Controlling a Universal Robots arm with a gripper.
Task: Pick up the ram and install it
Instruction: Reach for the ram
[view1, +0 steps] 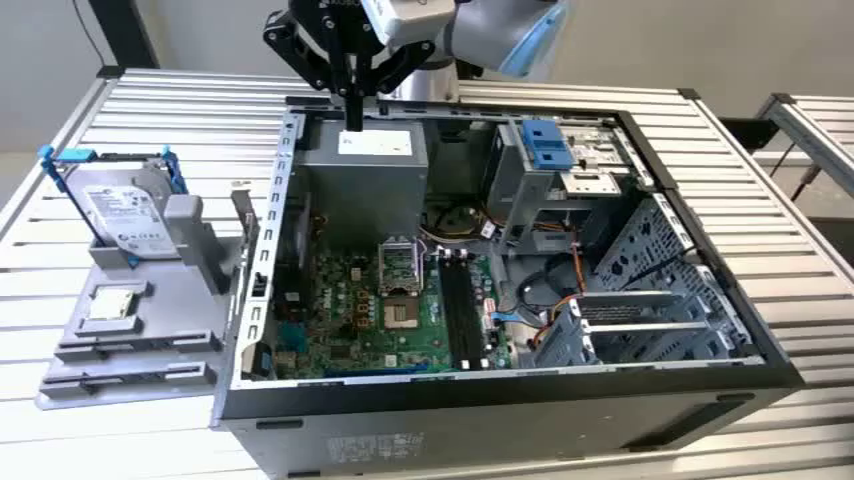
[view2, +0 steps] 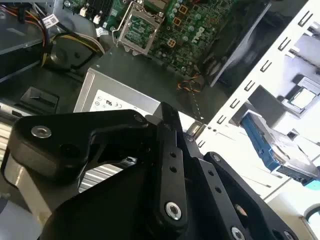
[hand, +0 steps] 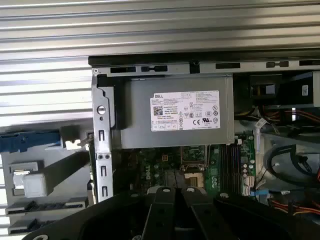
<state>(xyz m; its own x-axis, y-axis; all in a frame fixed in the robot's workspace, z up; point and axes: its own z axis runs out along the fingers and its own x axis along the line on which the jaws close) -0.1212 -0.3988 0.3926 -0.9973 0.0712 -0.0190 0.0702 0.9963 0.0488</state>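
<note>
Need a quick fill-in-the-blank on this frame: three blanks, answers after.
1. The gripper hangs over the gray, white-labelled ___ at one end of the computer case.
2. The hard drive stands outside the case, on the exterior view's ___.
3. Its rails are coloured ___.
Answers: power supply; left; blue.
</note>
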